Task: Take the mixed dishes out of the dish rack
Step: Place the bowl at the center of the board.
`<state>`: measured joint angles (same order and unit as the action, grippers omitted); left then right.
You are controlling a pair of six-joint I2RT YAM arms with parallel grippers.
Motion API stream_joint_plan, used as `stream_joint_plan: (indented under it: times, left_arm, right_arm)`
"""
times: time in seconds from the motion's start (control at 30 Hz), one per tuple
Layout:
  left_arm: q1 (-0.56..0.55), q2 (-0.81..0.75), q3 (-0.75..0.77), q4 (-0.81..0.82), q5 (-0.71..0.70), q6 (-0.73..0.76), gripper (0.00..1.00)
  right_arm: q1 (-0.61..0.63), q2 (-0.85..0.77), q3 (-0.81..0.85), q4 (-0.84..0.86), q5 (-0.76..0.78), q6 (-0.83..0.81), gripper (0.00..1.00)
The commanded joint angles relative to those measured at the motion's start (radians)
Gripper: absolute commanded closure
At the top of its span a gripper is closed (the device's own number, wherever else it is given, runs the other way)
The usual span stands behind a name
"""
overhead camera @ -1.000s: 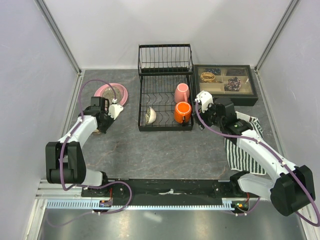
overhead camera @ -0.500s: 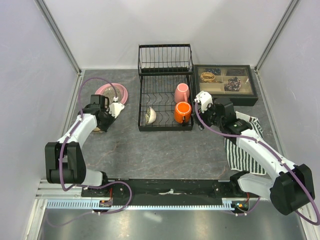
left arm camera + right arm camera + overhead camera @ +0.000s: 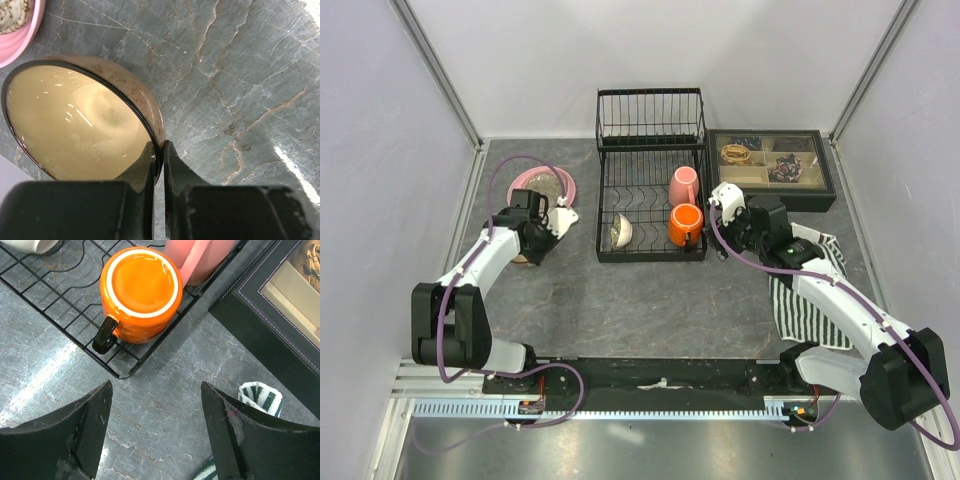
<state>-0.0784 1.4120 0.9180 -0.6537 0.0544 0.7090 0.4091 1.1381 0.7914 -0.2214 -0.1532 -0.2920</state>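
Now the left hand (image 3: 159, 150) is pinching the brown bowl (image 3: 80, 125) by its rim beside the pink plate (image 3: 22, 32); the right hand (image 3: 156, 387) is hovering spread open over bare table (image 3: 165, 360) off the dish rack (image 3: 650, 257), the orange mug (image 3: 140, 290) sitting inside.

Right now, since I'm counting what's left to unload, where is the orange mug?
Top view: the orange mug sits in the near right corner of the dish rack, just in front of the pink mug.

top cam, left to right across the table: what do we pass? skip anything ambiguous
pink plate → small pale bowl → orange mug → right tool → striped cloth
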Motion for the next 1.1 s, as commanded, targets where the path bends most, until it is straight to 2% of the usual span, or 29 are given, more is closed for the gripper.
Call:
stream_joint_plan:
  times: [0.0,0.4,0.87,1.07]
  left_arm:
    - [-0.015,-0.025,0.018,0.054,-0.036,0.041,0.98]
    - [-0.02,-0.033,-0.011,0.055,-0.051,0.038,0.94]
    - [-0.032,-0.07,-0.015,0.045,-0.025,0.026,0.63]
    - [-0.034,-0.117,0.034,-0.007,0.065,0.0,0.5]
  right_arm:
    - [-0.003,-0.021,0.006,0.03,-0.011,-0.002,0.21]
    - [-0.003,-0.024,-0.001,0.033,-0.013,-0.002,0.21]
    - [-0.003,-0.023,-0.006,0.034,-0.009,-0.004,0.2]
    - [-0.003,-0.024,-0.008,0.034,-0.009,-0.004,0.2]
